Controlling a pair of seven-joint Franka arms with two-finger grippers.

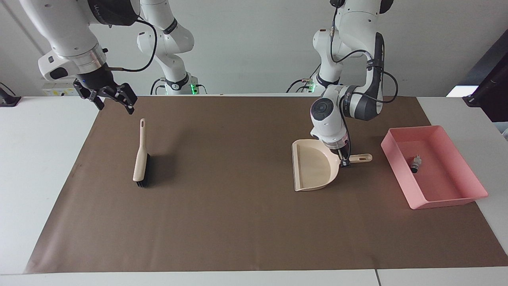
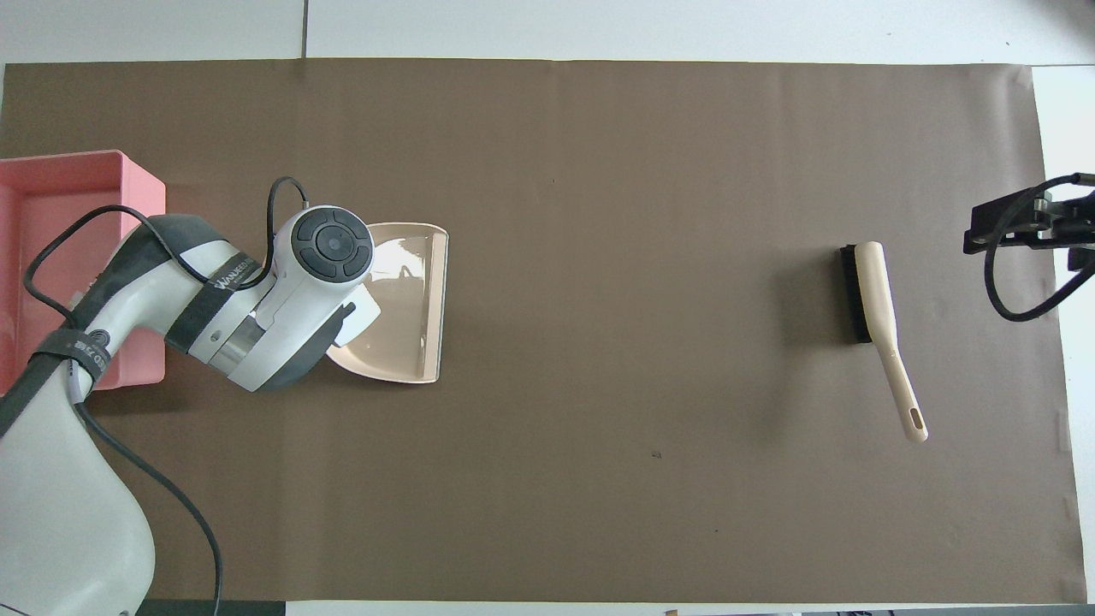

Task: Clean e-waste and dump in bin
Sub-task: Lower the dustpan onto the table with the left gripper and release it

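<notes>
Brown mat (image 1: 238,222) on white table (image 1: 39,159)

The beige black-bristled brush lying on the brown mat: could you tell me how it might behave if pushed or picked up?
The beige black-bristled brush looks like rigid plastic, so probably stiff and light. Its long, thin handle would likely swing if pushed at one end. The bristles should flex.

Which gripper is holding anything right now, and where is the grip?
Left gripper sits at the dustpan handle's base; whether it grips cannot be told. Right gripper holds nothing.
</notes>
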